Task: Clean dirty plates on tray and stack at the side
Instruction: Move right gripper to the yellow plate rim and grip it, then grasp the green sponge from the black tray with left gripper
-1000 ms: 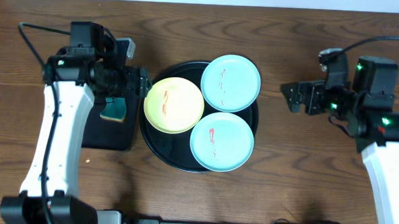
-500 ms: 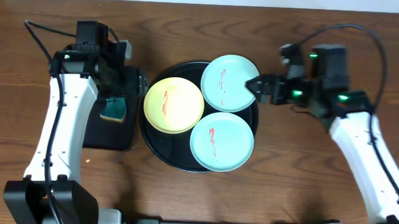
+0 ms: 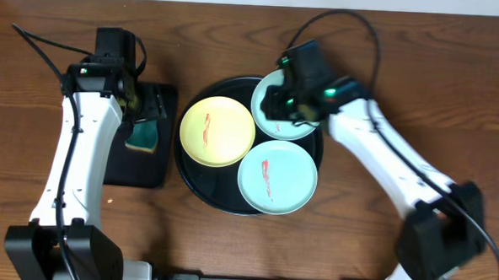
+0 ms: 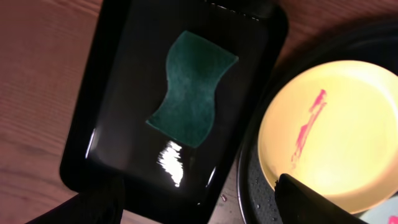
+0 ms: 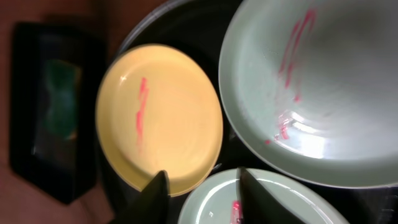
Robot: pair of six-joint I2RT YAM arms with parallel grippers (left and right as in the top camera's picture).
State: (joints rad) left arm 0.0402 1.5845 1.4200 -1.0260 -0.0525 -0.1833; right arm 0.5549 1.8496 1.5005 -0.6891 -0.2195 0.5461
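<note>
Your right gripper (image 5: 202, 177) is closing but still empty over the tray (image 3: 199, 184), with one teal plate (image 5: 267, 199) right between its fingers and the yellow plate (image 5: 158, 118) and other teal plate (image 5: 323, 93) just beyond. The left gripper (image 4: 199, 199) is open, with the sponge (image 4: 193, 87) straight ahead of it in the small tray (image 4: 112, 124). I'd guess these plates are light, stiff and pretty slick, so pinch the raised rim on a free edge, not where they crowd together.
</note>
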